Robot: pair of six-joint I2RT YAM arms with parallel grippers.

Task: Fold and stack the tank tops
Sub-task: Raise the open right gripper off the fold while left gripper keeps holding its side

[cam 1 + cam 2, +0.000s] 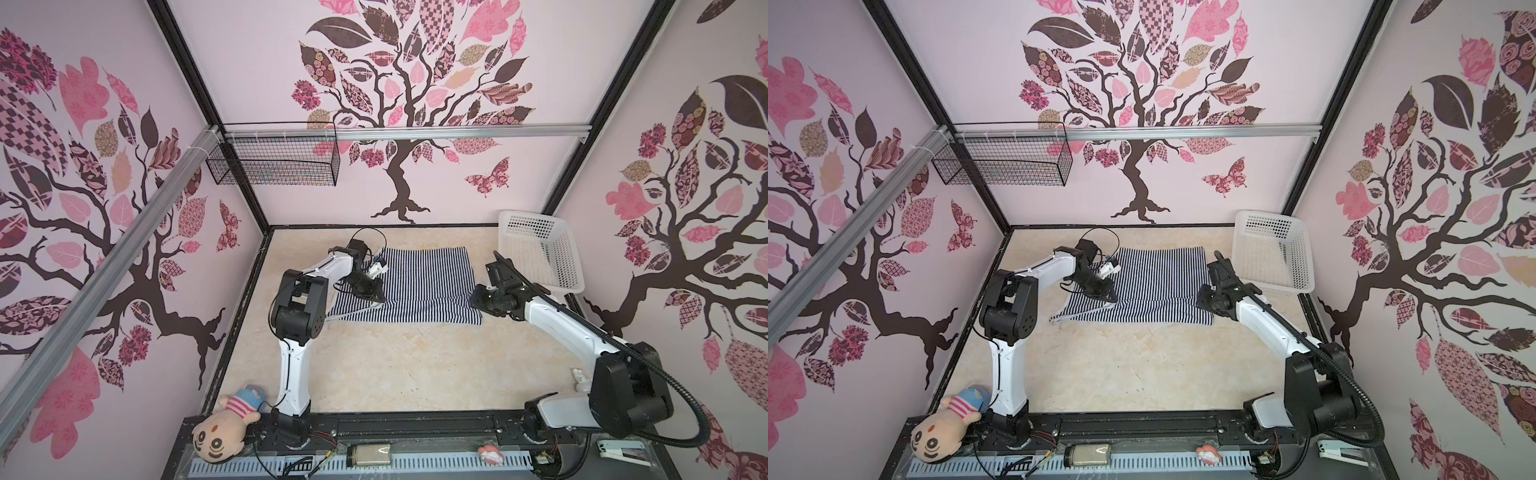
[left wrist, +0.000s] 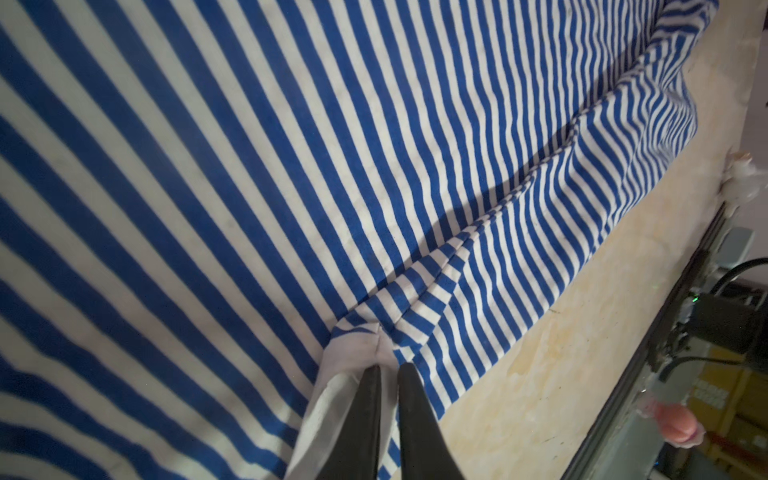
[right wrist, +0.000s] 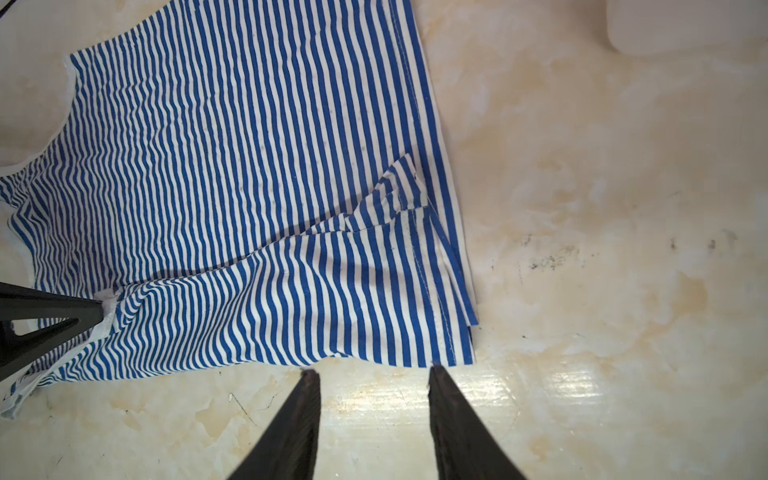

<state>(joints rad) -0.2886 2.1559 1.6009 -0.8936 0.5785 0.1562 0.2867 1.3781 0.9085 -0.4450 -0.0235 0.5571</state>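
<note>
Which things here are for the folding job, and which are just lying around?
For the job: striped tank top; left fingers pinching its white edging; right fingers open beside its hem.
Lying about: plush doll; white basket; wire basket; pink toy.

A: In both top views we see bright, even light; the edges splay outward.
B: Confirmed. In the right wrist view we see glare on the table (image 3: pixel 557 384). In the left wrist view the tank top (image 2: pixel 166 208) looks dimmer, slightly blurred.
</note>
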